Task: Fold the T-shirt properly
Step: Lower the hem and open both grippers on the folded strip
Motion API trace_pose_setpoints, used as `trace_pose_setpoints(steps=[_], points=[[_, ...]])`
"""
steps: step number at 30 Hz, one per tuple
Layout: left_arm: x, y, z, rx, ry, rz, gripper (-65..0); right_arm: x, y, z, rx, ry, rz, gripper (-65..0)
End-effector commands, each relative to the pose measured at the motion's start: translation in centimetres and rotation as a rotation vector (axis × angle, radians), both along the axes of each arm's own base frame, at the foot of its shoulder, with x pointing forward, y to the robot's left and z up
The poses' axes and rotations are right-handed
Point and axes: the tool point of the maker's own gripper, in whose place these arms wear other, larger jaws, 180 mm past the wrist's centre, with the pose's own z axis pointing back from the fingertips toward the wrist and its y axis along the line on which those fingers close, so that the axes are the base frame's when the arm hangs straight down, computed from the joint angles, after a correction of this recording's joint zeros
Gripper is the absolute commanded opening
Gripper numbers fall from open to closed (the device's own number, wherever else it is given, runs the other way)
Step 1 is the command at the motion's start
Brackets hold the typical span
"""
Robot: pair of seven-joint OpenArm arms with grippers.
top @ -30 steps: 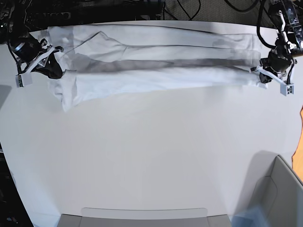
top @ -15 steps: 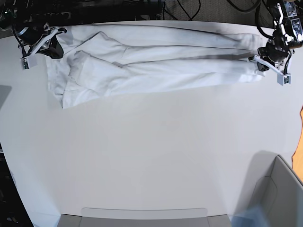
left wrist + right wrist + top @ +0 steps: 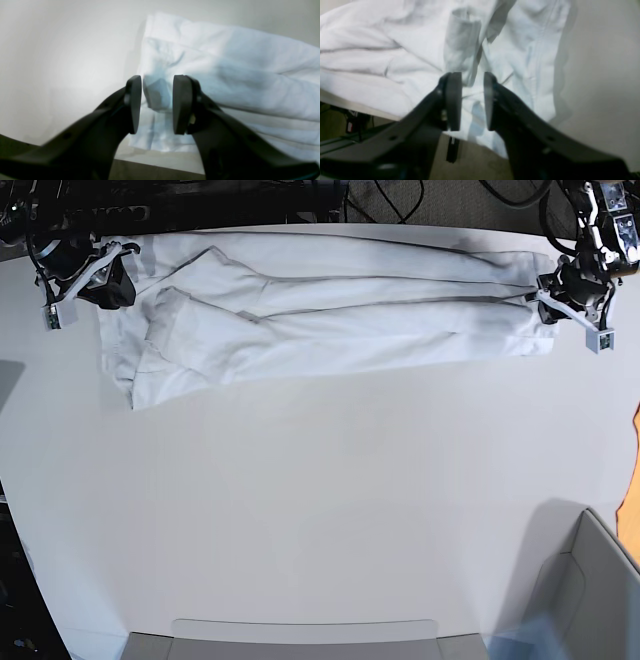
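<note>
1. The T-shirt (image 3: 330, 305) is lying folded into a long band along the far edge of the tabletop (image 3: 320, 510), reaching almost from one far corner to the other.
2. The left gripper (image 3: 156, 103) is hovering at one end of the band, its jaws apart, with a bit of cloth showing in the gap, unclamped.
3. The right gripper (image 3: 472, 100) is hanging over the bunched sleeve end, its jaws likewise apart and gripping nothing.
4. The cloth is looking light, soft and limp; it will likely sag and crease, not slip.
5. Pinching all layers at the end corners is probably the best hold.
</note>
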Motion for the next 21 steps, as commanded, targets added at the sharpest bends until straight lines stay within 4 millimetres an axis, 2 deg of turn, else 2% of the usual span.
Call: trace_pose_setpoints(steps=[1,6,8,12,14,17,21], points=[[0.7,0.5,0.9,0.025,-0.029,-0.011,-43.3,0.5,0.0,0.8,-0.003,-0.033,0.014,-44.1],[0.0,1.8,-0.7,0.021,0.033,0.007,-43.2,0.9,1.0,0.7,0.010,-0.035,0.046,-41.5],[0.7,1.8,-1.7,0.014,0.057,-0.011,-43.2,0.8,1.6,0.4,0.016,-0.023,0.071,-41.5],[0.7,2.6,-4.6,-0.024,0.116,0.023,-43.2,1.0,2.2,-0.1,0.003,-0.011,0.103,-41.5],[0.8,1.6,-5.4,-0.099,0.115,0.038,-43.2,1.4,1.7,-0.6,-0.036,-0.006,0.102,-41.5],[0.7,-1.3,-6.6,-0.285,0.112,0.040,-43.2,1.8,0.8,-1.5,-0.120,0.009,0.107,-41.5],[-1.0,-1.5,-9.9,-0.335,0.209,0.076,-43.2,1.9,0.5,-2.0,-0.167,0.017,0.114,-41.5]])
